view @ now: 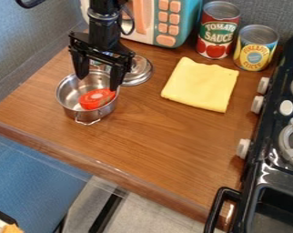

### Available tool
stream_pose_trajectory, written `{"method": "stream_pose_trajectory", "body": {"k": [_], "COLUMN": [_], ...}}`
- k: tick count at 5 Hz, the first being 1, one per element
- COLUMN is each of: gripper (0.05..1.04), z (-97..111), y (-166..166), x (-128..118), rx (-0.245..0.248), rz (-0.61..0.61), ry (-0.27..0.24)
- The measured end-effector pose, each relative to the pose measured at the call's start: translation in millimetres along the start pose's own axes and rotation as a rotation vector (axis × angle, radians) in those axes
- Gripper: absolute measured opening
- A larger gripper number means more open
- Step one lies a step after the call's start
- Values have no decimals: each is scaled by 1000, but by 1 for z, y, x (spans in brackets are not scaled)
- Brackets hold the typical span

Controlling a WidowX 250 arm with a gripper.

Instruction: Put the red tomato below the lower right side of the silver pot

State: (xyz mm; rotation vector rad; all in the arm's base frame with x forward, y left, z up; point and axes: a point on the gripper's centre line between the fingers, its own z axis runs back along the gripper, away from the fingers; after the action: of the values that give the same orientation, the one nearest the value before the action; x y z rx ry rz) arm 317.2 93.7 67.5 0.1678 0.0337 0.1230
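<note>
The black gripper (99, 82) hangs over the silver pot at the upper left of the counter, its two fingers spread apart with nothing between them. Inside the silver pot (68, 97) lies the red tomato (96, 98), against the lower right part of the pot's interior. The tomato is below the fingertips, nearer the right one. Part of the pot's back rim is hidden behind the gripper.
Behind the pot lies a metal lid (139, 73). A folded yellow cloth (200, 84) is right of it, with two cans (216, 34) behind. A toy microwave (167, 22) stands at the back; a black stove (267, 159) borders the wooden counter (167, 145) on the right.
</note>
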Motion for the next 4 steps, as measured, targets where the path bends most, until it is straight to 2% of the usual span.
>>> {"method": "stream_pose_trajectory", "body": {"k": [1, 4], "gripper": [1000, 999], "z": [-11, -17], "y": [-2, -1], "x": [-3, -5], "rx": [-6, -12], "rz": [-5, 2], "ry": [35, 39]}}
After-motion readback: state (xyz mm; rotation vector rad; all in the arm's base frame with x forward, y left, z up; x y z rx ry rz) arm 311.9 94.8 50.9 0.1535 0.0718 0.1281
